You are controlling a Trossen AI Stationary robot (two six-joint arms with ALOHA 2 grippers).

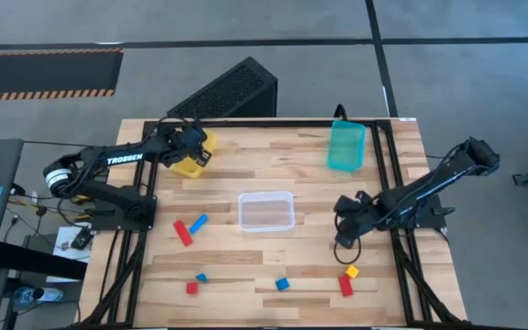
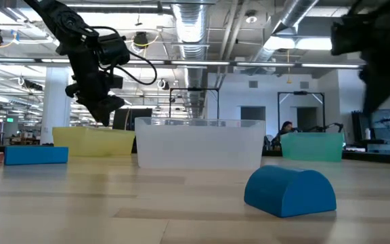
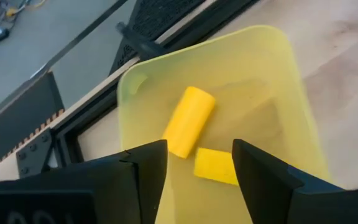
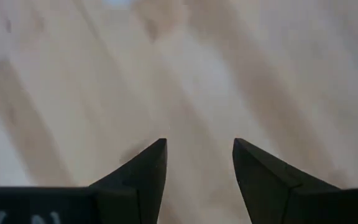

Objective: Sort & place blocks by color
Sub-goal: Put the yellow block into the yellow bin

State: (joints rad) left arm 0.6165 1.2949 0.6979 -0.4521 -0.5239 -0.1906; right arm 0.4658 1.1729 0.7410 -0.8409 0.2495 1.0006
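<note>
- Blocks lie scattered on the wooden table (image 1: 246, 266); a long red block (image 1: 182, 232) and a blue bar (image 1: 198, 222) lie side by side, left of the clear bin (image 1: 266, 211); a small blue piece (image 1: 201, 276) and a small red cube (image 1: 192, 288) lie near the front edge; a blue block (image 1: 282, 284) lies in the front middle.
- A yellow cube (image 1: 352, 271) sits just beside a red block (image 1: 346, 285) at the front right.
- Inside the yellow bin (image 3: 291, 93) lie a yellow cylinder (image 3: 189, 121) and a flat yellow block (image 3: 216, 166), close together.
- Left gripper (image 3: 199, 163) hangs over the yellow bin; its fingers stand apart, holding nothing.
- Right gripper (image 4: 199, 163) hovers above bare wood, right of the clear bin and behind the yellow cube; its fingers are spread, empty.
- The teal bin (image 1: 346, 146) stands at the back right.
</note>
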